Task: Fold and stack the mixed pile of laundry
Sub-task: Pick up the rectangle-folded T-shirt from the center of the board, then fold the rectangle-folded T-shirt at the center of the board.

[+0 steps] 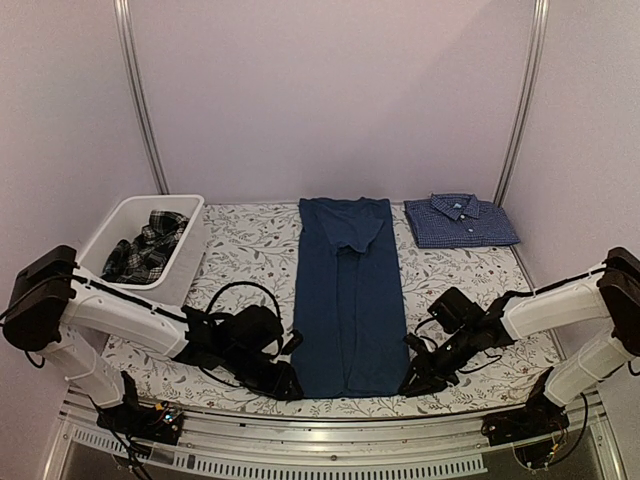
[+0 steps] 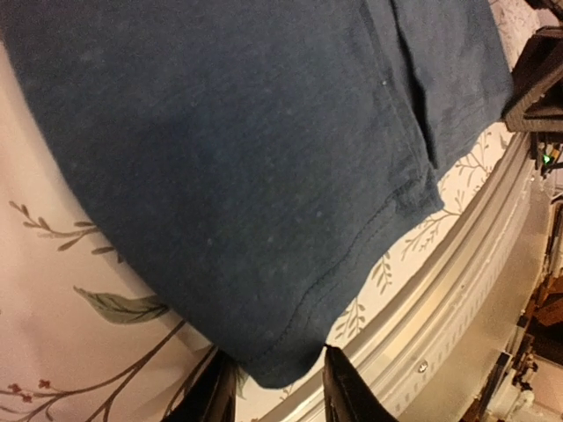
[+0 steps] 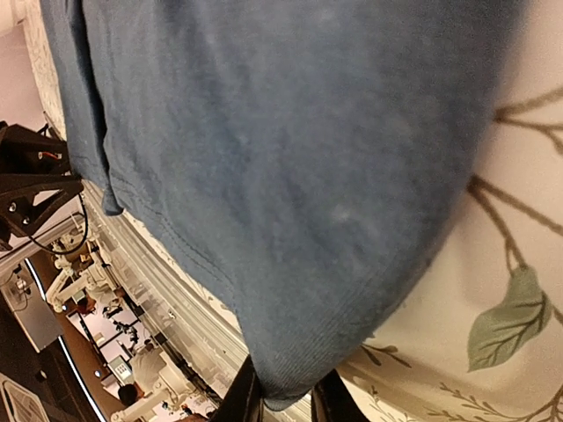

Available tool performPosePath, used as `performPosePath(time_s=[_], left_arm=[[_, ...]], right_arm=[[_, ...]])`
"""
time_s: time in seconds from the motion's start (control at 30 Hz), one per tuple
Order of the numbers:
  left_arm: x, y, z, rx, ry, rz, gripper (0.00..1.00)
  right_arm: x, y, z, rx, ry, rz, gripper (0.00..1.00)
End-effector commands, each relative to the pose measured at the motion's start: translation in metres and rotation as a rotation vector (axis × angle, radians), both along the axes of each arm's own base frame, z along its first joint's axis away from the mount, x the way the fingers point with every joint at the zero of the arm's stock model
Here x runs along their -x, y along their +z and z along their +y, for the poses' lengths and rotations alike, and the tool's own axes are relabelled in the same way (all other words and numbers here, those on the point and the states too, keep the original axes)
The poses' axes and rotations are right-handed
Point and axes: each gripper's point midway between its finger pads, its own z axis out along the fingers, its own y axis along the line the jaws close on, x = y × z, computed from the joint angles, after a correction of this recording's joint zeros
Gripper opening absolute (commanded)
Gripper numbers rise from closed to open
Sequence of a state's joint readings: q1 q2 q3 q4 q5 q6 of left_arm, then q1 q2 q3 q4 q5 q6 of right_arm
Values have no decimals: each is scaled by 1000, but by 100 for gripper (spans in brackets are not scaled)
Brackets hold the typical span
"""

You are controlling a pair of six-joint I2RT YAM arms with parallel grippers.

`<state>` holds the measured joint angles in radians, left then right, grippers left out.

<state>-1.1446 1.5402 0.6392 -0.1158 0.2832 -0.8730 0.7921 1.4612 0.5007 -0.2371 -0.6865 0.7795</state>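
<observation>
Dark blue jersey fills the middle of the desk [image 1: 330, 424]: the T-shirt [image 1: 345, 300], folded into a long narrow strip with a sleeve turned in at its far end, lies flat on the floral tablecloth [image 1: 250, 240], its stitched hem at the near edge. At the near left hem corner sits the left end effector [image 1: 290, 384]; its dark fingers [image 2: 339, 387] stand partly open on either side of that corner, and I cannot see them pressing it. At the near right corner sits the right end effector [image 1: 412, 383], its fingers [image 3: 242, 391] close together but still slightly open around the cloth corner, not yet pinching it. Far right, a small-check shirt [image 1: 462, 221] lies folded, collar up, apart from the T-shirt. Far left, a white plastic tub [image 1: 110, 225] holds a crumpled plaid piece [image 1: 150, 250], partly hidden by the tub's wall. Cables [image 1: 243, 284] loop over the tablecloth beside both arms. Both wrist views cut the fingers off at the bottom edge, and their dark tips are hard to make out.
</observation>
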Motion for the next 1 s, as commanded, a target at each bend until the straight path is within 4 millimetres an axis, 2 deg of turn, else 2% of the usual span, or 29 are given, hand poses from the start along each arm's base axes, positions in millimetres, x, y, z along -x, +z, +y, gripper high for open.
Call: performPosePath(time_s=[0.0,0.1,0.17,0.37,0.47,0.7,0.9,0.97], left_arm=[[-1,0,-1,-7,-16,-6,24],[-1,5,0,-6,-14,-12,12],[0,7,0,-3,-18,-14,2],[10,22,4,15,-43,-8,0],[4,34,6,28,-38,-47,0],[-40,60,1,49,-9,-119,0],[-94,76,-3,54,15,-188,0],[-112,76,-4,40,18,-213,0]], right_arm=[[1,-11,-6,50,14,-19,15],[-1,-6,2,37,56,-51,2],[1,-2,6,26,81,-69,0],[13,16,14,-6,122,-78,0],[7,30,19,-12,130,-107,0],[-31,53,32,-23,121,-225,0],[-94,78,27,-37,30,-341,0],[-113,77,26,-24,27,-355,0]])
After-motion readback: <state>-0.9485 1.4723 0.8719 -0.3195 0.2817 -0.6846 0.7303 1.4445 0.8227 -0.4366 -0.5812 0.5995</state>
